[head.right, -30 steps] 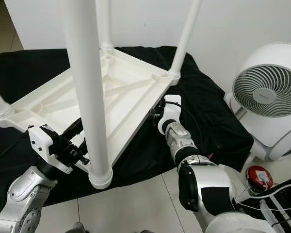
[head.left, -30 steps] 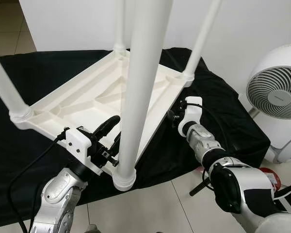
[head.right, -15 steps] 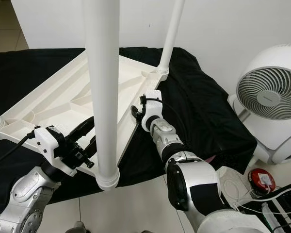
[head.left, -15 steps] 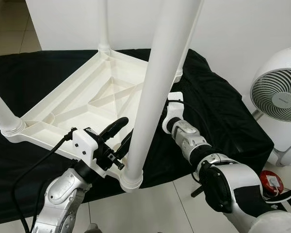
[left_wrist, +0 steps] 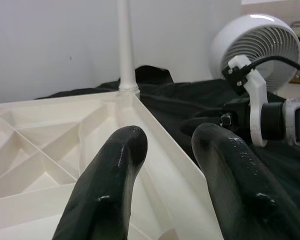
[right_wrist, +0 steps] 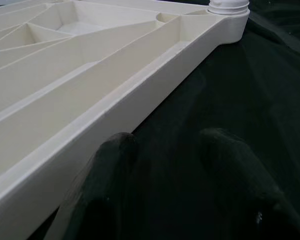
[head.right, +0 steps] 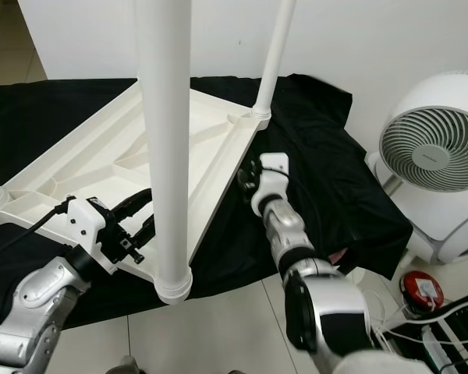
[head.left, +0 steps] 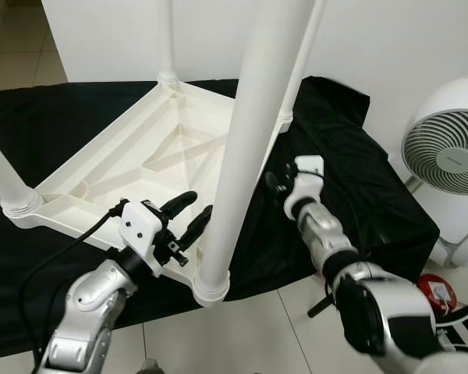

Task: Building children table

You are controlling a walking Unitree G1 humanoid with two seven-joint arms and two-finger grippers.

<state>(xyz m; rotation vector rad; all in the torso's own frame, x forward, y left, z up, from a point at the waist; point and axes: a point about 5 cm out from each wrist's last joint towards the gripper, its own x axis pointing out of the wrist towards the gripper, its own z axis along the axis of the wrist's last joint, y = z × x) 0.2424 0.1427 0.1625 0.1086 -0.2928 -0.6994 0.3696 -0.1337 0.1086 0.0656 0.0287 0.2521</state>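
Note:
The white plastic children's table (head.left: 132,160) lies upside down on a black cloth (head.left: 359,187), with its legs pointing up. The nearest leg (head.left: 249,132) rises from the front corner socket (head.left: 205,290). My left gripper (head.left: 192,213) is open, just left of that leg, its fingers (left_wrist: 115,165) over the ribbed underside by the front rim. My right gripper (head.left: 271,184) is open with nothing in it. It hovers over the cloth just outside the table's right rim (right_wrist: 115,107), its fingertips (right_wrist: 117,147) close to that edge.
A white round fan (head.left: 448,152) stands on the floor to the right. A small red object (head.left: 437,288) lies by cables at the lower right. A white wall runs behind the cloth, and pale floor tiles (head.left: 257,335) lie in front.
My right gripper has drawn back to the right, off the table's right rim. The cloth's far right corner has bunched up. The left gripper has shifted slightly beside the near leg.

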